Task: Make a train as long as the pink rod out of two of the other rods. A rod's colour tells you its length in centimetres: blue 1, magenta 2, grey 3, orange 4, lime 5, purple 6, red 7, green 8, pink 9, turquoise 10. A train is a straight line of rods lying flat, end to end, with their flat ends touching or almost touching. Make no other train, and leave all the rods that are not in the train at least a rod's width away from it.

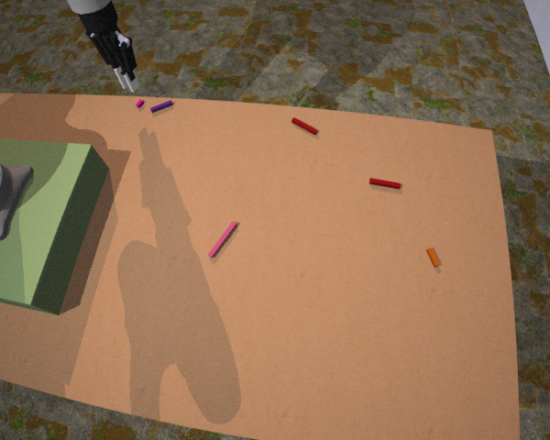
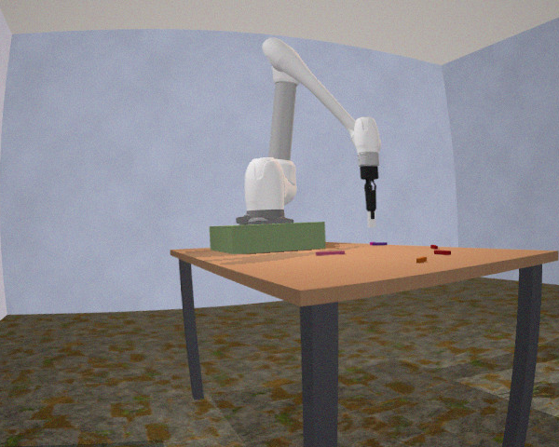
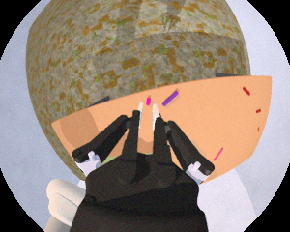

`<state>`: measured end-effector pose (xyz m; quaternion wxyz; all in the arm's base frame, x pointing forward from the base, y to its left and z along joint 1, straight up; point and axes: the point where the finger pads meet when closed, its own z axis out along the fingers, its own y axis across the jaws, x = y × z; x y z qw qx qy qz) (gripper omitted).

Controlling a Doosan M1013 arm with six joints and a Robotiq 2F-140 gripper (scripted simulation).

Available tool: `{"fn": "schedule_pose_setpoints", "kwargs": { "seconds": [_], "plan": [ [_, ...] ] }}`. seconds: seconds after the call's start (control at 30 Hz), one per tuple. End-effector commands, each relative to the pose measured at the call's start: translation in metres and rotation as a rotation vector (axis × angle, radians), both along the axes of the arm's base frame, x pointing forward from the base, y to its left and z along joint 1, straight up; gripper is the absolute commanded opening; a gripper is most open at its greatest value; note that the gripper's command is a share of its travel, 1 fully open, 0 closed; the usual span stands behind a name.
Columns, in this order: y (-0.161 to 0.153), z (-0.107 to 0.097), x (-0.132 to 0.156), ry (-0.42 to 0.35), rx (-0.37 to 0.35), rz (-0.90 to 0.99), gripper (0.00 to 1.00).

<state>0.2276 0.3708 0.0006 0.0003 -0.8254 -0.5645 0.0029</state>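
Observation:
The pink rod (image 1: 223, 238) lies flat near the middle of the table. A short magenta rod (image 1: 139, 103) and a purple rod (image 1: 161, 105) lie close together at the far edge. Two red rods lie apart from each other, one at the far side (image 1: 304, 126) and one to the right (image 1: 384, 182). An orange rod (image 1: 433, 257) lies at the right. My gripper (image 1: 127, 81) hangs well above the table over the far edge, just above the magenta rod in the picture. Its fingers are nearly together with nothing between them. The wrist view shows the fingertips just below the magenta rod (image 3: 148, 101).
The arm's green base block (image 1: 38, 222) stands on the left side of the table. The table's far edge runs just behind the magenta and purple rods. The arm's shadow falls across the left half of the table.

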Motion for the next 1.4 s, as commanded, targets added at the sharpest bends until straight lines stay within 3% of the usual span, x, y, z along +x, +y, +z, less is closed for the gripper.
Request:
{"fn": "schedule_pose_setpoints", "kwargs": {
  "seconds": [0.0, 0.93, 1.37],
  "plan": [
    [0.000, 0.000, 0.000, -0.006, 0.002, 0.016, 0.23],
    [0.000, -0.002, 0.000, -0.006, 0.002, 0.016, 0.23],
    [0.000, -0.017, 0.000, -0.006, 0.002, 0.016, 0.23]
  ]
}}
